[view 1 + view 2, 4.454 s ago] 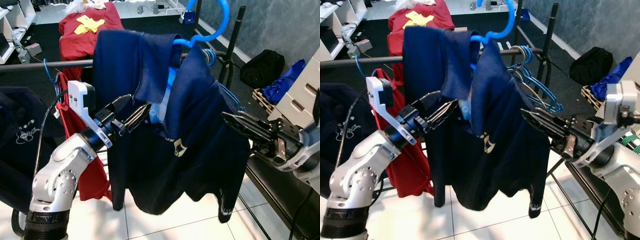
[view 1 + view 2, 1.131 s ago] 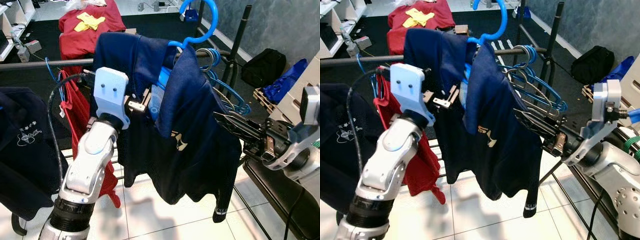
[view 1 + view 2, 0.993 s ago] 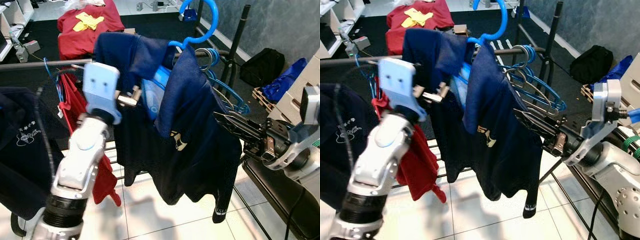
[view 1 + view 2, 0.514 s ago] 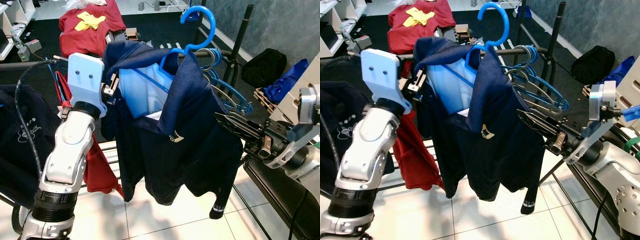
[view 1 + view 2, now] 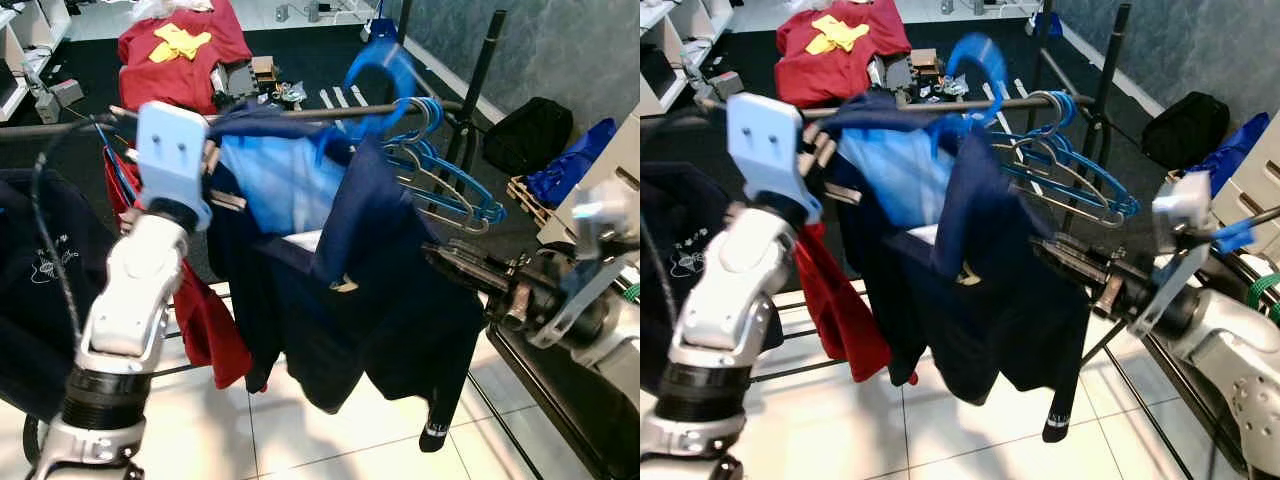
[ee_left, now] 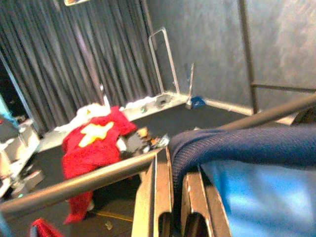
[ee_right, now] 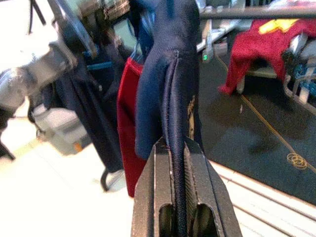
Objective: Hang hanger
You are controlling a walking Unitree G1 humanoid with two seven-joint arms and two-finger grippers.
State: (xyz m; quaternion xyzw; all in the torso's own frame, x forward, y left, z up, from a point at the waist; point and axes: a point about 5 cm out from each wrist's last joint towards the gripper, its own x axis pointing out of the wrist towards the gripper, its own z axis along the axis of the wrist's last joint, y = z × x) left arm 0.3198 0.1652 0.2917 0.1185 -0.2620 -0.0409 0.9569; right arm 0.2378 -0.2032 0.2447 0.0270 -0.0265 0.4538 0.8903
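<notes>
- The bright blue plastic hanger (image 5: 375,85) carries a navy knit polo shirt (image 5: 370,290), and its hook is loose in the air on the near side of the dark metal clothes rail (image 5: 940,105), so the hanging is not yet done
- Left to do, as I judge it: seat the hook on the rail and let go of the cloth
- The left gripper (image 6: 170,197), just below the rail, has its fingers closed to a narrow gap on the shirt's ribbed collar edge, with the smooth pale-blue inside of the shirt beside them
- The right gripper (image 7: 175,197), well below the rail, is pinched tight on a stitched seam of the shirt's lower side
- Spare thin wire hangers in blue and grey (image 5: 1070,165) bunch on the rail beyond the shirt
- A soft red garment (image 5: 205,320) droops under the rail behind the left arm
- The shirt cloth looks limp, matte and heavy, folding freely
</notes>
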